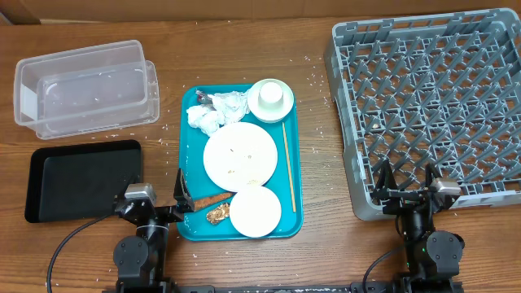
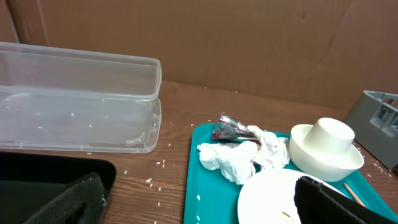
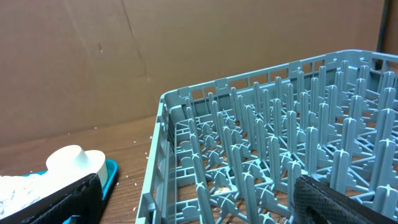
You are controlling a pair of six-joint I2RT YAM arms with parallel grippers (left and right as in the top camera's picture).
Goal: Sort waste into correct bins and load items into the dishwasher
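**Teal tray fully loaded, grey rack bare: sorting not yet begun**

Teal tray [image 1: 296, 195] sits mid-worktop and carries everything the task concerns. On it are a large white plate [image 1: 240, 156] flecked with crumbs, a smaller plate [image 1: 255, 212] at the near edge, and a white bowl [image 1: 271, 99] at the far right corner. Crumpled napkins [image 1: 203, 119] lie beside a shiny wrapper [image 2: 229, 129], a single chopstick [image 1: 288, 167] runs along the right side, and brown food scraps [image 1: 215, 207] lie by the small plate.

The dishwasher rack [image 1: 431, 106] to the right holds no dishes. The clear plastic bin [image 1: 88, 88] shows only pale specks, and the black tray [image 1: 81, 179] looks bare. By that evidence, nothing has been sorted or loaded.

The left pincer [image 1: 186, 194] sits at the tray's near-left corner with its jaws spread and nothing between them. The right pincer [image 1: 404, 181] sits at the rack's near edge, likewise parted and unladen.

Left to do: napkins, wrapper and scraps into their bins, then plates, bowl and chopstick into the rack.
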